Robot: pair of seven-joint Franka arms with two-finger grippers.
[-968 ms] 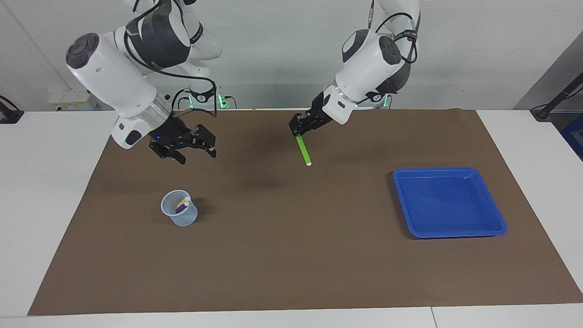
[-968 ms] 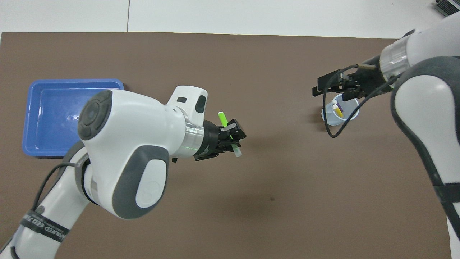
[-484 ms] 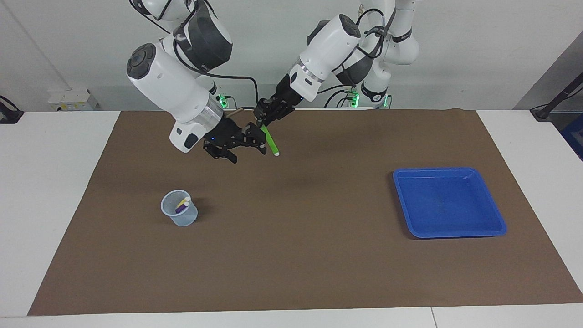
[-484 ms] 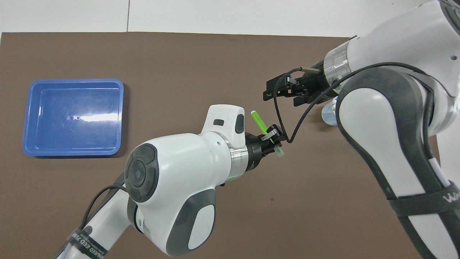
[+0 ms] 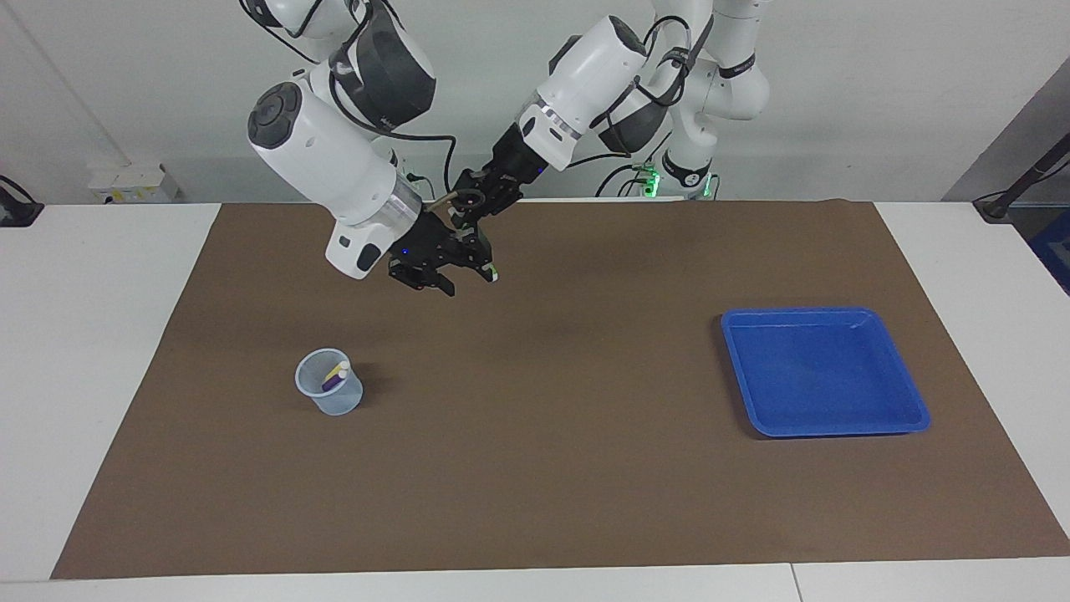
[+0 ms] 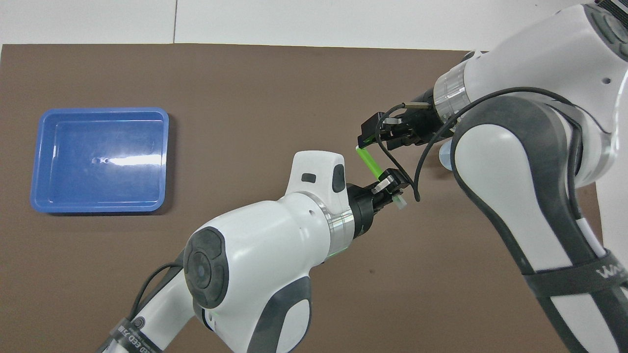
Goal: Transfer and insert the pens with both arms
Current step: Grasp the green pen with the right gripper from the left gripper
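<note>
My left gripper (image 5: 478,205) (image 6: 392,185) is shut on the bright green pen (image 6: 370,164) and holds it in the air over the brown mat, toward the right arm's end. My right gripper (image 5: 464,276) (image 6: 375,139) is open, its fingers next to the pen's free end. In the facing view only the pen's white tip (image 5: 493,271) shows past the right gripper. The yellow pen (image 5: 338,369) and the purple pen (image 5: 332,381) stand in a clear cup (image 5: 330,393) on the mat. In the overhead view my right arm hides most of the cup (image 6: 444,157).
A blue tray (image 5: 823,376) (image 6: 98,159) lies on the mat toward the left arm's end. The brown mat (image 5: 535,468) covers most of the white table. Both arms cross above the mat's part nearest the robots.
My left gripper carried the green pen from mid-table toward the right arm's end. My right gripper came away from over the cup to meet it and is now next to the pen's free end.
</note>
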